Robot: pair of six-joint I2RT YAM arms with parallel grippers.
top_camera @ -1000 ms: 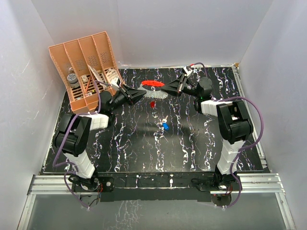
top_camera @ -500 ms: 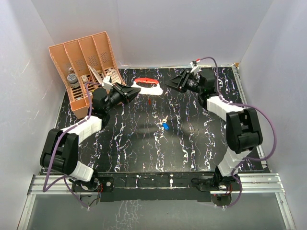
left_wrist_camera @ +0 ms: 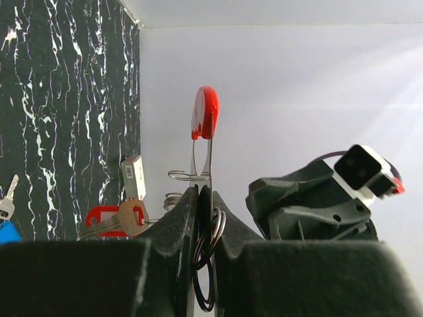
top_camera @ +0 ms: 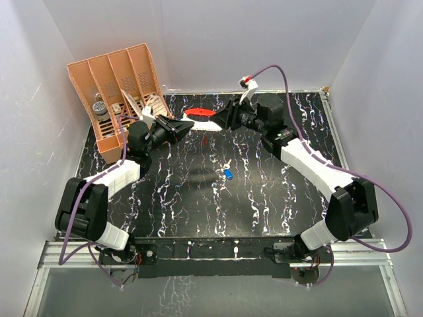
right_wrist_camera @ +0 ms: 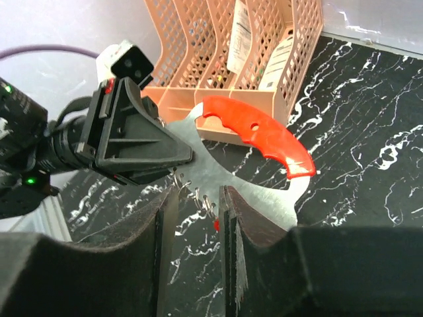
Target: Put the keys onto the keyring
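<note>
The right hand (right_wrist_camera: 196, 195), fingers a little apart, has swung in close to the red oval keyring with its flat grey tag (right_wrist_camera: 258, 132), which the left hand (left_wrist_camera: 205, 191) pinches tight, but the tiny red-headed key (top_camera: 207, 140) and blue-headed key (top_camera: 228, 174) lie loose on the black surface (top_camera: 264, 198).

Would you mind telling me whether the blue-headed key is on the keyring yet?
Not on it: the blue-headed key lies on the table, well apart from the keyring farther back.
</note>
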